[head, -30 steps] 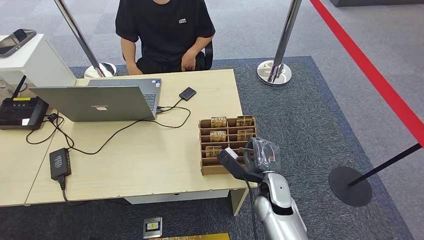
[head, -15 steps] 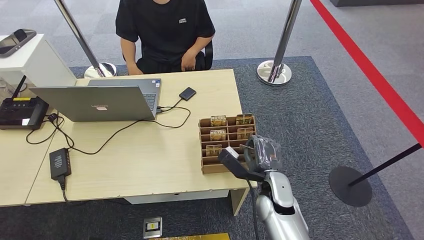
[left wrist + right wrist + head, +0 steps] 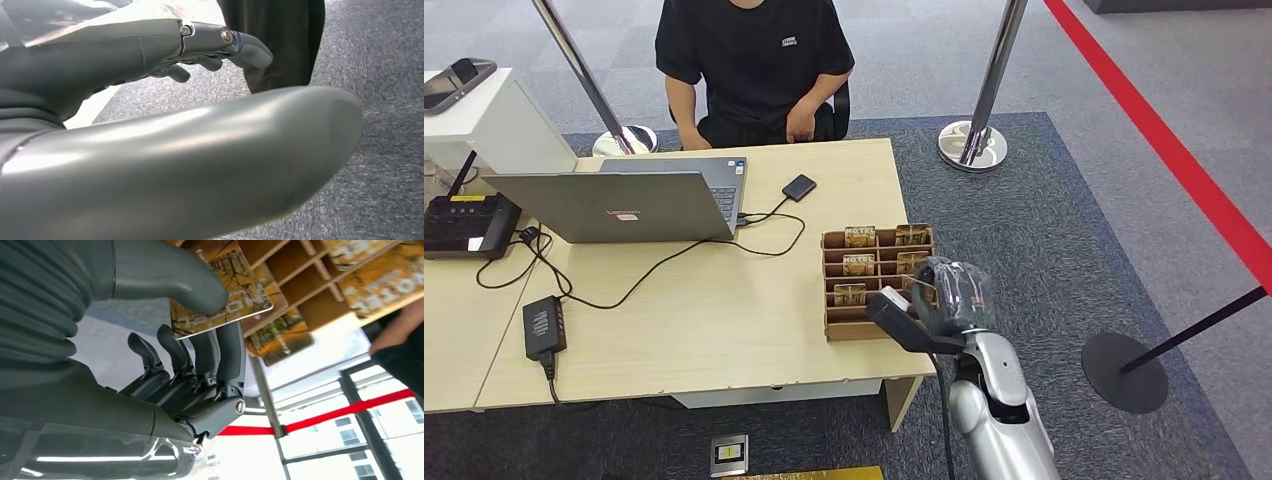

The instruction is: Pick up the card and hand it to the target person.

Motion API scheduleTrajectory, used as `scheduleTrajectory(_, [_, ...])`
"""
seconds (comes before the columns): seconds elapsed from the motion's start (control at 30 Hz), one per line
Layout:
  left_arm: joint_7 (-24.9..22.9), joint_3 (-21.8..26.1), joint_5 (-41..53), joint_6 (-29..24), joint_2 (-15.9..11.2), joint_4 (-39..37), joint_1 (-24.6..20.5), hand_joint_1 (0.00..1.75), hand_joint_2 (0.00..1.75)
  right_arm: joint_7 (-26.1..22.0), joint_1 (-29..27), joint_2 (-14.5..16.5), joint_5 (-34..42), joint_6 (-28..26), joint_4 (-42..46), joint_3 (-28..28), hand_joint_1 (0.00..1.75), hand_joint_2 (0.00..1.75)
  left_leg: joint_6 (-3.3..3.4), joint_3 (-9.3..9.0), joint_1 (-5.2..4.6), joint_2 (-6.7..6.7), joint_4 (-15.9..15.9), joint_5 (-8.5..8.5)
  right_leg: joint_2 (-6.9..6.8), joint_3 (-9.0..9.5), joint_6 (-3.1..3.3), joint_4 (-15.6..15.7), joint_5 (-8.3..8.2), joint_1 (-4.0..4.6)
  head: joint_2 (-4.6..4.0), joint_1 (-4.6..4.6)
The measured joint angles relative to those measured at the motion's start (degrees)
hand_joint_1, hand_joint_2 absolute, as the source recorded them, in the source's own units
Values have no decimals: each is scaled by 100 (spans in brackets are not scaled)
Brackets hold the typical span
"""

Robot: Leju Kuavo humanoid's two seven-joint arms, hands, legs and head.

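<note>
Right hand (image 3: 944,300) pinching hotel card (image 3: 220,287) between thumb and fingers, lifting it slightly higher above wooden card rack (image 3: 839,325) than before. Left hand (image 3: 210,50) hanging, fingers loosely apart, holding nothing.

A light wooden desk (image 3: 724,320) carries an open laptop (image 3: 614,205), a black power brick (image 3: 543,327), and a cardboard card rack (image 3: 876,282) just beside the right hand's fingers (image 3: 902,315).

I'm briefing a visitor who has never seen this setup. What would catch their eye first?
Most striking is the right hand pinching a gold hotel card between thumb and fingers, at the wooden card rack near the desk's right edge. Next, the person in black seated at the far side of the desk, behind an open laptop.
</note>
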State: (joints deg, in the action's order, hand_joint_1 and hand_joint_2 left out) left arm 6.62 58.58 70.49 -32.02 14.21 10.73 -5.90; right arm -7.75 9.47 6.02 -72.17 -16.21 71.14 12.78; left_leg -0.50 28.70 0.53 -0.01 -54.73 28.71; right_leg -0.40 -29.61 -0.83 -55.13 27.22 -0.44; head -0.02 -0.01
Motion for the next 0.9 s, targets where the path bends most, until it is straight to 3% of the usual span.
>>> scheduleTrajectory(0.47, [13, 0, -7, -1, -27, 0, 0, 0, 0, -612, 297, -260, 1098, 392, 462, 414, 140, 175, -1, 0, 0, 0, 0, -1, 0, 1, 0, 0, 0, 0, 0, 1])
scheduleTrajectory(0.7, [0, 0, 3, -2, -28, 0, -8, 0, 0, -751, 799, -260, 1326, 396, 222, 676, 147, 175, -2, 0, 0, 0, 0, -3, 0, 1, 1, -5, -1, 0, 0, 0])
scheduleTrajectory(0.9, [-51, -4, 18, -2, -28, 0, -22, 0, 0, -783, 1422, -67, 1400, 385, -302, 890, 150, 175, -4, -1, 0, 1, 0, -6, 0, 1, 2, -10, -2, 0, 0, 0])
